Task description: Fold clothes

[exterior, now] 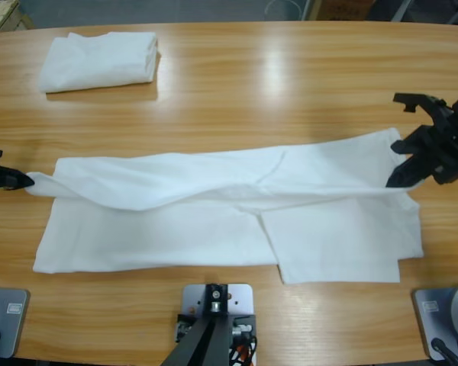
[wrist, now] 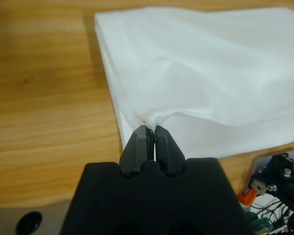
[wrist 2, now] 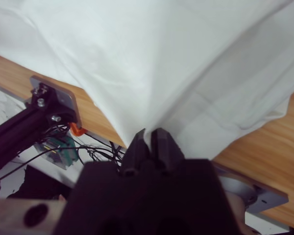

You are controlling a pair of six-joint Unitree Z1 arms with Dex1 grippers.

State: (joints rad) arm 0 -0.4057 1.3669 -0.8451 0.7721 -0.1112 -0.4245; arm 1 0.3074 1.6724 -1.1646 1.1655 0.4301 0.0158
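Here, a glossy wooden table (ceiling light glares off it) carries a T-shirt stretched lengthwise near the front edge, its upper layer pulled taut. The left gripper pinches one end with jaws pressed together; the right gripper pinches the other. A folded white shirt lies well apart at the far left corner. No lettering is readable.

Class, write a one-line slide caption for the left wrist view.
Left gripper shut on a pinched edge of the plain white cotton T-shirt lying on the long wooden table.
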